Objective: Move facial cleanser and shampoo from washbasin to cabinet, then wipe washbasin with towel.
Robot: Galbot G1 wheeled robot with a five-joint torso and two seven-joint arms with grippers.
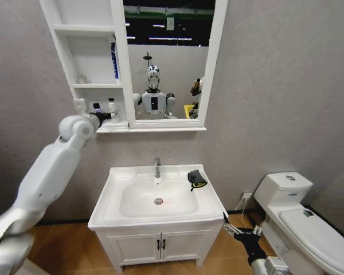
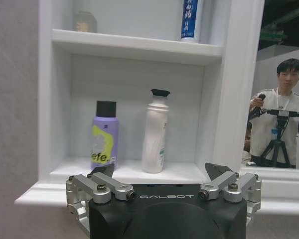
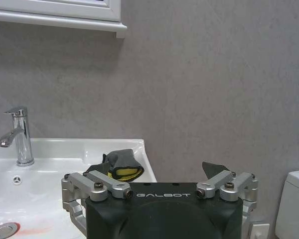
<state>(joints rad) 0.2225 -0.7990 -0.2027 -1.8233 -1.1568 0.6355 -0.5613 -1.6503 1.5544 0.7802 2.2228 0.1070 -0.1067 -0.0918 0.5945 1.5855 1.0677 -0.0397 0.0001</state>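
The left arm reaches up to the cabinet point(image 1: 86, 57), its left gripper point(image 2: 162, 174) spread wide and empty before the lowest shelf, where a purple bottle point(image 2: 105, 134) and a white bottle point(image 2: 155, 132) stand side by side. The right gripper point(image 1: 241, 229) hangs low beside the washbasin point(image 1: 112, 197), open and empty. The towel point(image 1: 196, 179) lies crumpled on the basin's back right corner, right of the tap point(image 1: 157, 167), near a toilet point(image 1: 301, 220).
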